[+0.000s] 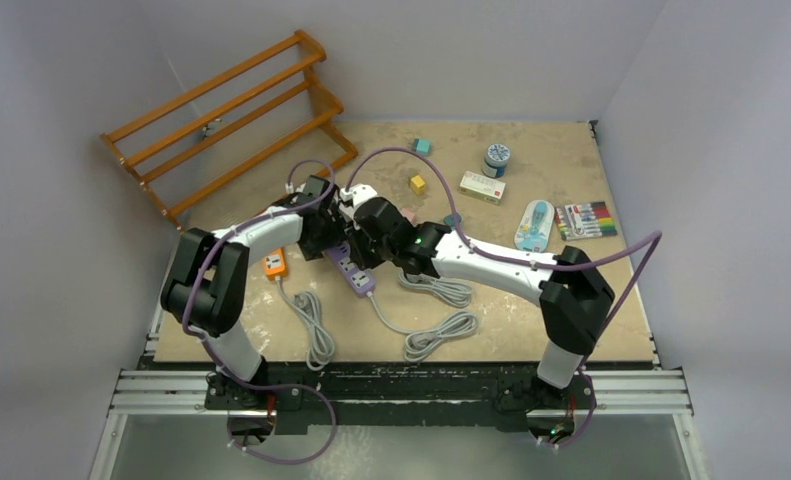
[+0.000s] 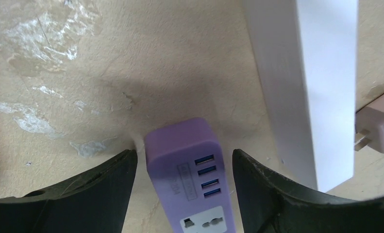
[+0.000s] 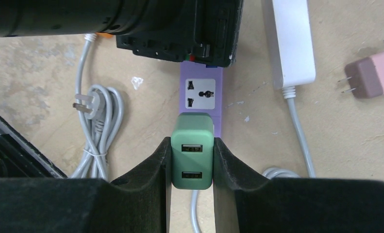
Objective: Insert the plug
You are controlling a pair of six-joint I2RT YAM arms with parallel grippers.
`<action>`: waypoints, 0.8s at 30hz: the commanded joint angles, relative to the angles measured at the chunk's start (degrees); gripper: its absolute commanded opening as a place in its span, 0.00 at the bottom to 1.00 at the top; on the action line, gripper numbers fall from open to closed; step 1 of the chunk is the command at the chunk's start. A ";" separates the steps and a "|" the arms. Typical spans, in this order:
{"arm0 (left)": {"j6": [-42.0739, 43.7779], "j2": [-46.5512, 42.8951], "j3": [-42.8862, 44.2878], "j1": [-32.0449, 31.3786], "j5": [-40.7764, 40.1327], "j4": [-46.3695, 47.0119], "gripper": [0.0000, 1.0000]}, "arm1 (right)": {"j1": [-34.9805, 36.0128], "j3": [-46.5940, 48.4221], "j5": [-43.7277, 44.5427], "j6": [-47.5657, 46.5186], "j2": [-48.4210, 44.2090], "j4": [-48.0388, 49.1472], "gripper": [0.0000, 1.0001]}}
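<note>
Right tool [image 3: 192, 146] pinches green USB charger [image 3: 192, 158] over purple power strip [image 3: 202, 94]. Left tool [image 2: 182, 154], spread, straddles the strip just ahead. White power strip [image 3: 292, 39] and pink adapter [image 3: 374, 73] lie right.

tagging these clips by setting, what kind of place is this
Likely a robot lab test cell: left arm and right arm bolted to a metal rail, plain white walls boxing in the tabletop, and staged props like a purple power strip, wooden rack and marker pens.
</note>
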 commanded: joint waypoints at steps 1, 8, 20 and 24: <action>-2.30 0.48 4.21 0.20 -0.85 -2.71 0.71 | 0.36 -1.05 1.62 0.54 -3.70 2.91 0.00; -7.67 3.79 6.80 0.18 -1.24 -6.17 0.71 | 0.30 -1.57 1.88 0.63 -4.56 3.32 0.00; -14.62 4.38 6.62 -1.11 -3.79 -10.01 0.11 | 0.30 -4.84 1.26 -0.48 -7.08 4.59 0.00; -19.65 2.49 5.19 -4.81 -6.70 -11.71 0.00 | 0.36 -8.39 1.44 -2.37 -8.77 4.87 0.00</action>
